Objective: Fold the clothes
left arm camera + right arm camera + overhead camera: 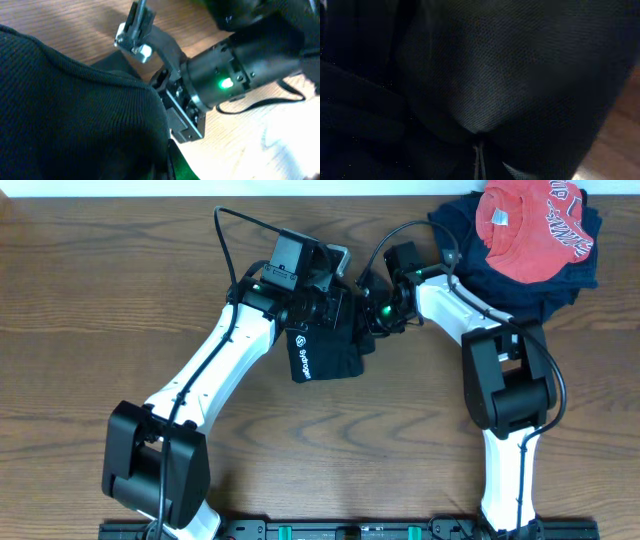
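The black garment (325, 350) hangs from my left gripper, bunched into a small bundle over the table's middle, its tag with white print facing up. My left gripper (340, 305) and right gripper (368, 308) meet at the bundle's far edge, close together. In the left wrist view black fabric (75, 110) drapes over my left jaws (170, 165), which look shut on it, and the right gripper's body (200, 85) sits just beyond. In the right wrist view black fabric (510, 75) fills the frame and my right fingers (479, 157) are pinched together on it.
A red shirt with white lettering (530, 230) lies on a navy blue garment (500, 275) at the back right corner, close to the right arm. The wooden table (100, 280) shows to the left and front.
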